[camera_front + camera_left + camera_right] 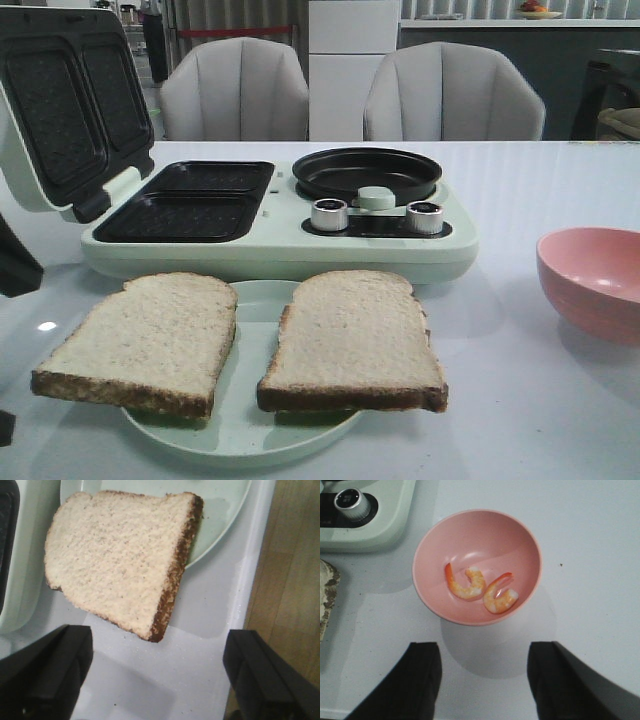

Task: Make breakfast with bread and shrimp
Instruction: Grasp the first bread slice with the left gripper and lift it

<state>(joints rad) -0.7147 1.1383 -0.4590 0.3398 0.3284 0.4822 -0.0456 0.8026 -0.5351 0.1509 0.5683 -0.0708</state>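
Looks like nothing's been loaded yet: both bread slices (245, 340) sit on the plate (250, 440), two shrimp (482, 587) in the pink bowl (525, 545), left gripper (155, 675) spread wide and right gripper (482, 680) part open, so next is grabbing bread for the open sandwich maker (280, 250).

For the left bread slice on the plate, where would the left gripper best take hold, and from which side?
Best bet: the overhanging crust corner of the left bread slice. It sticks out past the rim of the plate over the table, so one finger could slip under and one over. Coming from the table side nearest the left gripper, jaws open, probably avoids the plate.
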